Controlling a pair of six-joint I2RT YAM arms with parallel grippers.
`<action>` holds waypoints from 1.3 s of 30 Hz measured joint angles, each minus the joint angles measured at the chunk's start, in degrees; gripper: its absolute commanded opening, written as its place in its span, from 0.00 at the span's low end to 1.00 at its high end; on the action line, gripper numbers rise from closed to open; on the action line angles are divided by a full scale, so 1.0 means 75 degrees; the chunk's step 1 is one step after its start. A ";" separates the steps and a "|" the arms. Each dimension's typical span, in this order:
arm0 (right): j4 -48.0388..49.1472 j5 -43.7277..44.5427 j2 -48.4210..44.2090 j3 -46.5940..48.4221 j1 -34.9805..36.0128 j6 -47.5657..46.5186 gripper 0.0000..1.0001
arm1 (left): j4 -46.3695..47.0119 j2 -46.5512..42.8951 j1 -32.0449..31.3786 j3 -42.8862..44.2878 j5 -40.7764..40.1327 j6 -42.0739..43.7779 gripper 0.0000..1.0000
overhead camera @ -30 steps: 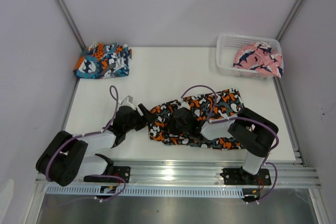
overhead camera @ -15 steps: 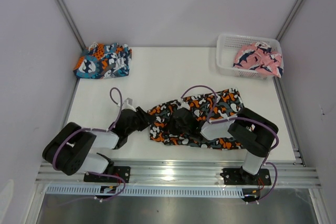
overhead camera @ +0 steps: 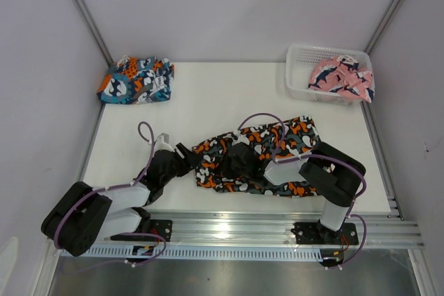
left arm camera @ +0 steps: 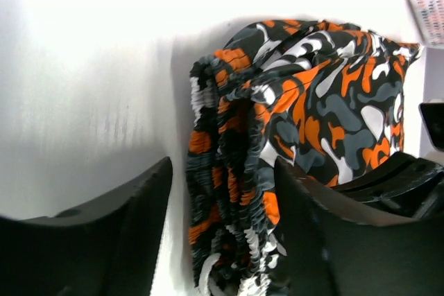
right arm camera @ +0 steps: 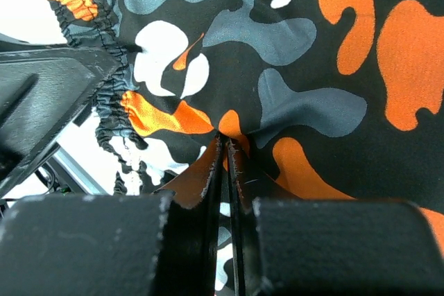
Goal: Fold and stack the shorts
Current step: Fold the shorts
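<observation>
The blue patchwork shorts (overhead camera: 135, 80) look folded already. Your right pincer (right arm camera: 225, 150) pinches the half-folded camouflage shorts (overhead camera: 253, 157), and your left pincer (left arm camera: 222, 178) is spread astride their waistband. The pink shorts (overhead camera: 340, 77) sit in the basket (overhead camera: 298, 77).

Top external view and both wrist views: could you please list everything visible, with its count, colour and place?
camouflage shorts: one, orange-black-white, near middle of table
patchwork shorts: one, blue-teal-orange, far left corner
pink shorts: one, pink-navy-white, in the basket
mesh basket: one, white, far right corner
table: one, white
rail: one, silver, near edge, carrying the arm bases
left tool: one, black, open astride the camouflage shorts' waistband
right tool: one, black, shut, pinching the camouflage shorts
</observation>
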 measured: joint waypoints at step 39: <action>-0.0061 -0.0522 0.0003 0.0061 -0.0023 -0.0341 0.08 | 0.6333 0.4229 0.0644 -0.0297 0.1343 -0.0166 0.77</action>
